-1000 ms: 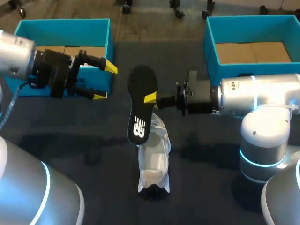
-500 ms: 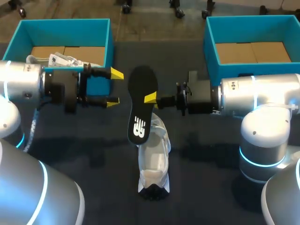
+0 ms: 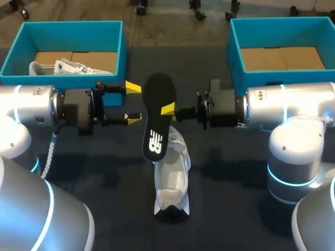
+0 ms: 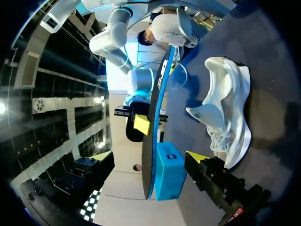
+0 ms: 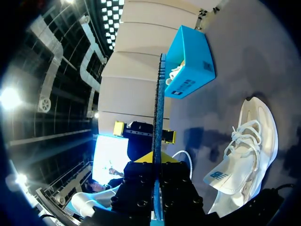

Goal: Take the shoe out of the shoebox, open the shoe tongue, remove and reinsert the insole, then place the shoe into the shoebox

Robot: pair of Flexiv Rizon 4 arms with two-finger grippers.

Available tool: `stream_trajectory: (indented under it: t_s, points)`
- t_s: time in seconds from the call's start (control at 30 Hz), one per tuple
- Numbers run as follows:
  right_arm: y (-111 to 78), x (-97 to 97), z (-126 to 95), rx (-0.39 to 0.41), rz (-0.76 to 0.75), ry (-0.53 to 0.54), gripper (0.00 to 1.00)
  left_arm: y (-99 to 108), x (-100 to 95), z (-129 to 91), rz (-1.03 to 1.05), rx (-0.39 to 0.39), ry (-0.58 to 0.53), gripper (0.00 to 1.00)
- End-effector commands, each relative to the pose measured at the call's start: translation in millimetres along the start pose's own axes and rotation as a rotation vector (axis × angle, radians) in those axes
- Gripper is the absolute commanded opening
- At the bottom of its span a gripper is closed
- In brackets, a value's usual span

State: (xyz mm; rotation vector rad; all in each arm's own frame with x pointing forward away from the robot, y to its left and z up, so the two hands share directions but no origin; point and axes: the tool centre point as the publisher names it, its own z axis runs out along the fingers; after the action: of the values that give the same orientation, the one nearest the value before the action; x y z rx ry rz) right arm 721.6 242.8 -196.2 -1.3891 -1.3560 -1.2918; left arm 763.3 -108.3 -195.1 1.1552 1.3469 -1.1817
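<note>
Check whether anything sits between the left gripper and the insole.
Nothing visible does. The open left gripper faces the insole across a clear gap. The right gripper holds the insole from the opposite side, and the shoe lies lower, out of the path.

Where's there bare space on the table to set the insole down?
Bare table lies on either side of the white shoe. The right box holds nothing. It's crowded around the insole, between the left gripper and right gripper.

Left hand (image 3: 134, 103) nearer the insole (image 3: 158, 117), lower too, seemingly not touching.
</note>
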Motion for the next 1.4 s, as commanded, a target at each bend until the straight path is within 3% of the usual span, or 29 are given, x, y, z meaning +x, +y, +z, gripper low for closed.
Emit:
stream_trajectory:
  t_s: [0.03, 0.1, 0.17, 0.23, 0.47, 0.63, 1.03, 1.2, 1.33, 1.4]
  points:
    - [-0.5, 0.1, 2.7, -0.002, 0.0, -0.002, 0.0, 1.4, 2.8, 12.4, 0.006, 0.003, -0.019, 1.0]
    - [-0.5, 0.1, 2.7, -0.002, 0.0, -0.002, 0.0, 1.8, 3.2, 17.2, 0.001, 0.005, -0.025, 0.99]
    - [-0.5, 0.1, 2.7, -0.002, 0.0, -0.002, 0.0, 2.8, 3.2, 24.8, 0.001, 0.002, -0.027, 0.87]
    - [-0.5, 0.1, 2.7, -0.002, 0.0, -0.002, 0.0, 2.4, 2.6, 29.2, 0.005, -0.003, -0.027, 0.82]
    - [-0.5, 0.1, 2.7, -0.002, 0.0, -0.002, 0.0, 2.7, -0.7, 37.9, 0.018, -0.005, -0.031, 0.5]
    - [-0.5, 0.1, 2.7, -0.002, 0.0, -0.002, 0.0, 6.0, -0.6, 39.2, 0.022, -0.002, -0.028, 0.42]
    - [-0.5, 0.1, 2.7, -0.002, 0.0, -0.002, 0.0, 5.6, 0.3, 48.9, 0.058, 0.026, -0.003, 0.35]
    - [-0.5, 0.1, 2.7, -0.002, 0.0, -0.002, 0.0, 6.9, 1.2, 51.4, 0.061, 0.027, 0.001, 0.2]
    - [-0.5, 0.1, 2.7, -0.002, 0.0, -0.002, 0.0, 7.4, 1.5, 52.1, 0.062, 0.027, 0.004, 0.0]
    - [-0.5, 0.1, 2.7, -0.002, 0.0, -0.002, 0.0, 7.7, 1.7, 52.3, 0.063, 0.028, 0.005, 0.0]
